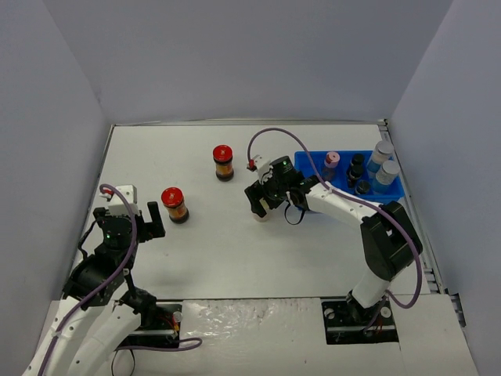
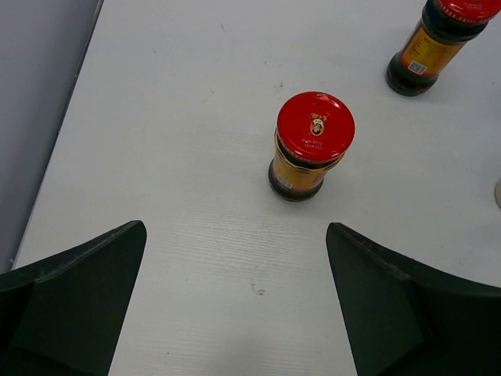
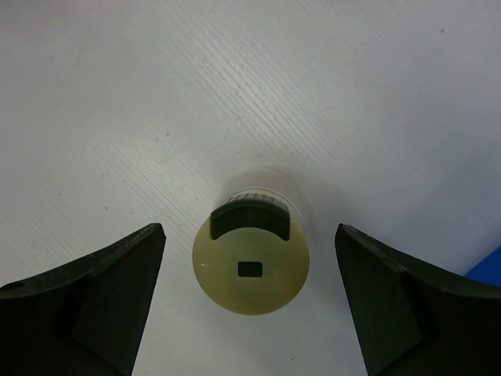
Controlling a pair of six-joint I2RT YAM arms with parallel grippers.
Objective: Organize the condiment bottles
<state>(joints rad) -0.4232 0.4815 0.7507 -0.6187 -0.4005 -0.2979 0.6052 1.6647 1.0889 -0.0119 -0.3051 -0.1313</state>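
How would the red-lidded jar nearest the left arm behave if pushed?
The jar stands upright and is taller than wide, so a push near the top might tip it; being round, it would then likely roll. It looks full of dark sauce, so it is probably heavy for its size. Its glossy wall suggests glass: perhaps slippery and breakable.

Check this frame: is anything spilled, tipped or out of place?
Nothing is spilled, tipped or damaged. Three jars stand upright on the table outside the blue tray: the near red-lidded jar, the far red-lidded jar, and the cream jar below the open right pincer.
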